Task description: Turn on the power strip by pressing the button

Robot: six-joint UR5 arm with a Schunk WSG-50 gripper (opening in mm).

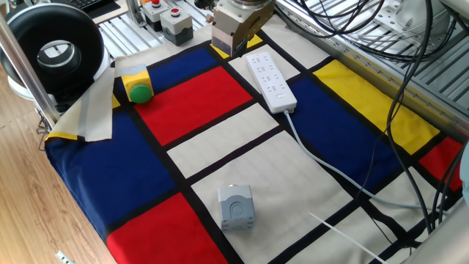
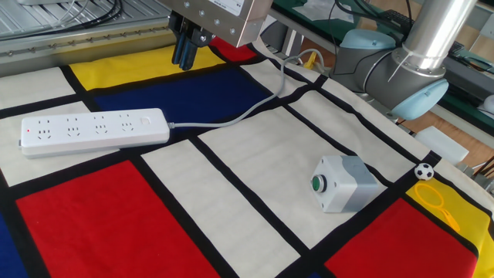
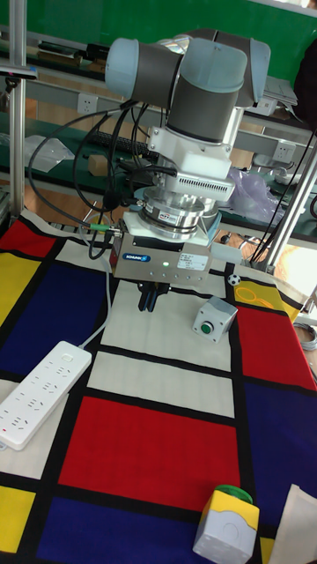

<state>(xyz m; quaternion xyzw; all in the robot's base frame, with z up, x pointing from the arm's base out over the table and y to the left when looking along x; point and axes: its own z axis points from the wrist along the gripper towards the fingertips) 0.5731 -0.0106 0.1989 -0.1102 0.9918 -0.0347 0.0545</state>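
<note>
1. Right now my gripper (image 2: 185, 62) hangs in the air above the patterned cloth (image 2: 231, 193), touching nothing. The fingers (image 2: 187, 52) point straight down.
2. Finger state: in the other fixed view they read as one dark bundle, and in the tall fixed view the gripper (image 3: 150, 300) is just as tight a cluster. I cannot tell whether there is a gap. Nothing is held.
3. The power strip (image 2: 94, 130) lies flat on the cloth, partly on a white panel, well apart from the fingertips. Its white cable (image 2: 231, 116) leaves one short end and curves off across the blue panel.
4. Key relation: in the other fixed view the strip sits below and left of the gripper, nearer that camera, its long axis running left to right across the picture.
5. The button (image 2: 144, 120) sits on the top face at the cable end, which is the end of the strip nearer the gripper. It is nearly the body's colour.
6. In one fixed view the gripper (image 1: 233, 45) shows near the far end of the power strip (image 1: 270, 81); the button (image 1: 281, 94) is at the near, cable end. Depth there is hard to judge.
7. My judgement: I must travel sideways towards the cable end, then descend onto the button. Only one arm works here.
8. The grey box with its green button (image 2: 343, 184) lies well apart and is not the target.
</note>
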